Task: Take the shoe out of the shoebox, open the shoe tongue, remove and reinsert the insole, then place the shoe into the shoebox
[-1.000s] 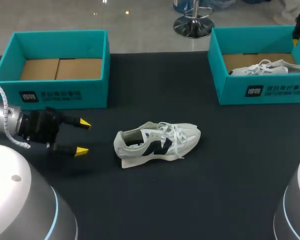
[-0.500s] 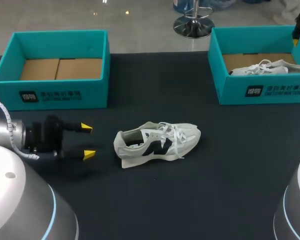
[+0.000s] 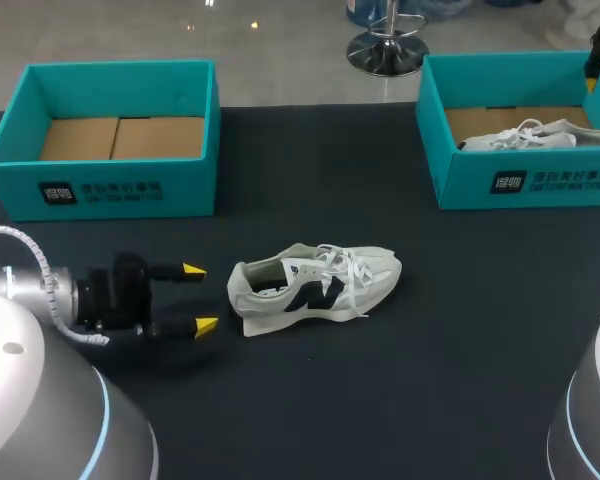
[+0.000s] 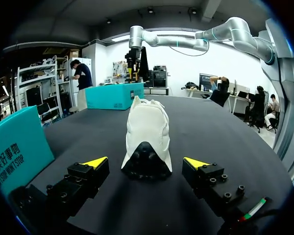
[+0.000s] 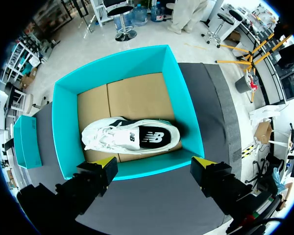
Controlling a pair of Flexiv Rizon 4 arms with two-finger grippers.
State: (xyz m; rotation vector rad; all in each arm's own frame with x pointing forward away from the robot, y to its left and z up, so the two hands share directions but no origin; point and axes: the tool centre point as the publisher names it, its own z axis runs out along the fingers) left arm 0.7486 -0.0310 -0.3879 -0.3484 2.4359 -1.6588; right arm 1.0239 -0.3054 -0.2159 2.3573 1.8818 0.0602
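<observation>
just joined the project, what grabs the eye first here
A white shoe sits mid-table, its heel toward the open left gripper. At the far edge, the left shoebox is empty; the right shoebox holds a second shoe, with the open right gripper above it.

Silver left arm (image 3: 25, 300) at 9 o'clock wears a white coiled cable (image 3: 42, 268); black screw-studded left jaws end in 2 yellow tips (image 3: 193, 269).

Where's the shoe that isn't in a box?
In the head view, the shoe lies mid-table, just right of the open left gripper, heel toward it.
</observation>
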